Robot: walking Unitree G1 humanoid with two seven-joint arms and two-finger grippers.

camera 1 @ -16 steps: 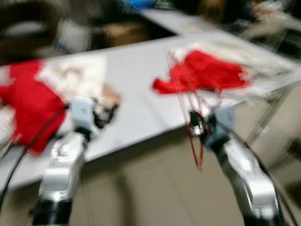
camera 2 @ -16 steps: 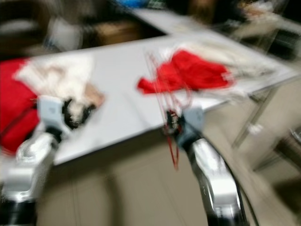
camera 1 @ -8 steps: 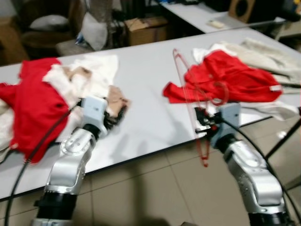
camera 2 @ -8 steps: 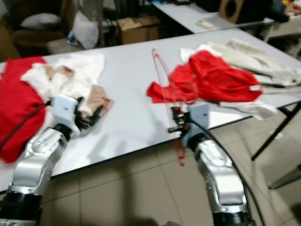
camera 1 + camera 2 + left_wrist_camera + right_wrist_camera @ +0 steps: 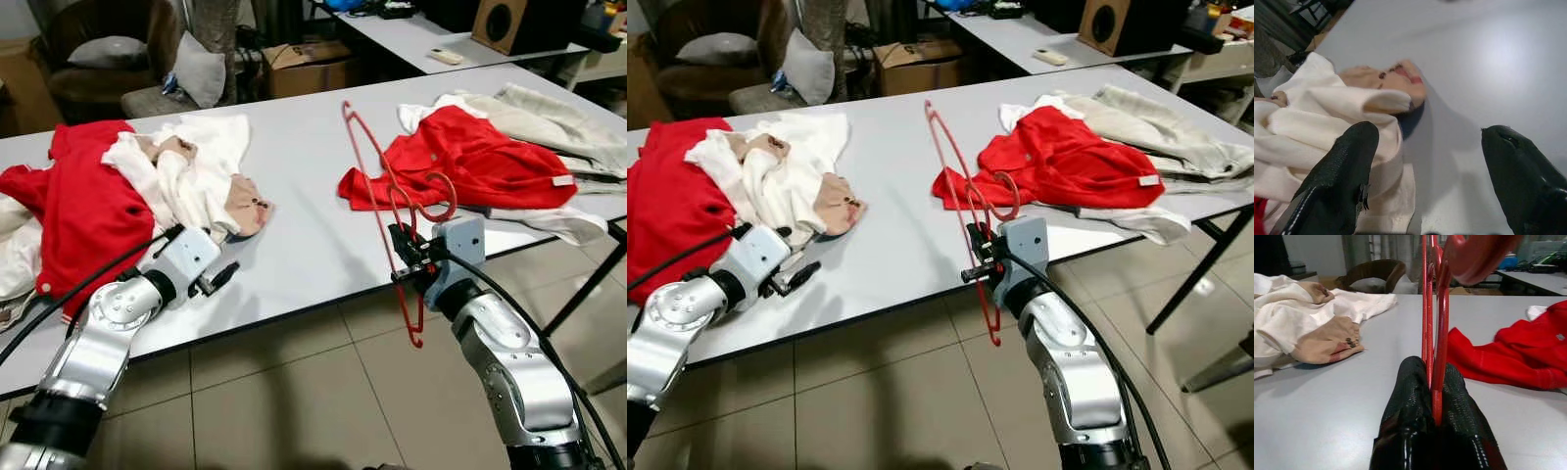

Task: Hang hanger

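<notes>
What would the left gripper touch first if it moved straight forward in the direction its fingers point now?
Probably the bare grey table: the open left gripper points along it, with the white garment just beside one finger. Depth is unclear, so the garment's edge might brush first.

Left end effector point(image 5: 1422, 166) spread over cream garment point(image 5: 1317, 127).

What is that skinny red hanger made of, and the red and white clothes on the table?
The thin red hanger, pinched in the right tool, looks like plastic or coated wire: smooth, glossy, rigid rods. Which one is unclear. The red garment and the cream white garment look like soft matte fabric, since they crumple and fold on the grey table.
</notes>
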